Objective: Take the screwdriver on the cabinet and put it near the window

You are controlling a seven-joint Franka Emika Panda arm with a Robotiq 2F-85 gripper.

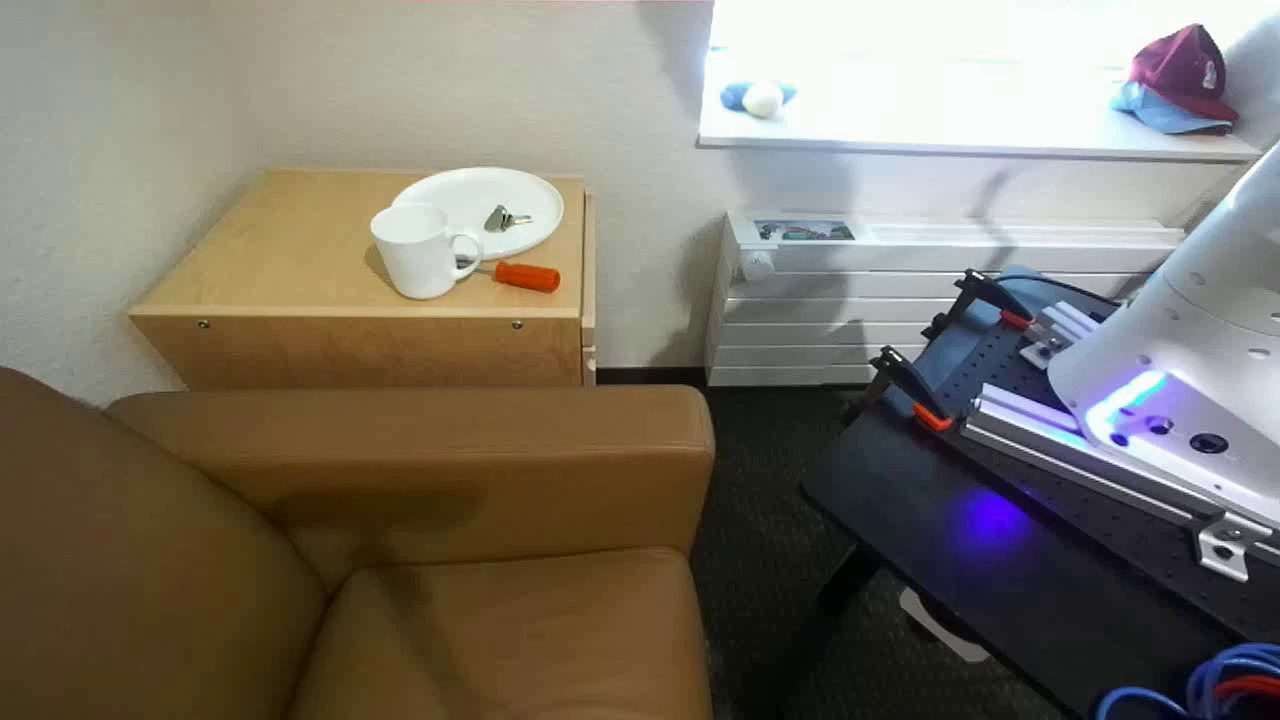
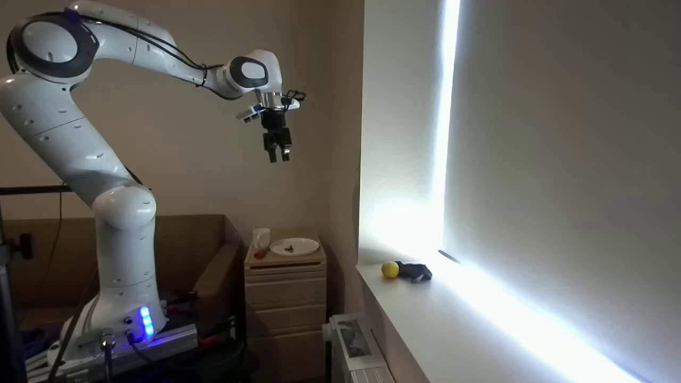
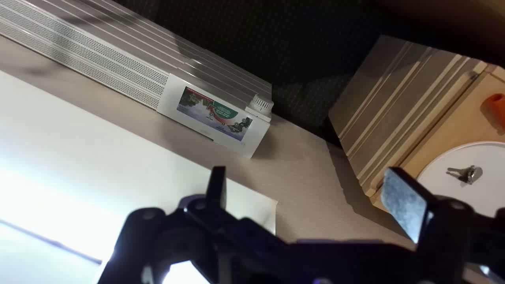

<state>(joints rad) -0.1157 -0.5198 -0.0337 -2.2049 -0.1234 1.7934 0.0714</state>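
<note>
In an exterior view the screwdriver (image 1: pixel 528 277) lies on the cabinet surface (image 1: pixel 290 245) just beside a white dish (image 1: pixel 541 216), its orange-red handle towards the drawer side, its shaft running back to the loop of a white cup (image 1: pixel 412 262); whether shaft and cup touch I cannot tell. In an exterior view the fingers (image 2: pixel 272 152) point down from high above the cabinet's level, with the handle a small red patch well below; how far off in depth it lies is hard to read there. In the wrist view they stand wide apart, holding nothing, one seen against the window sill (image 3: pixel 118 165), the other across the cabinet's near corner. Only the handle shows, at the right edge, higher in frame than the dish, so the screwdriver lies out past the cabinet-side finger and lower, not beneath the gap. That offset, I judge, rules the coming move: across over the cabinet first, then down. The handle seems to slant to the line on which the fingers would close, so some wrist turn is probably needed to straddle it.
</note>
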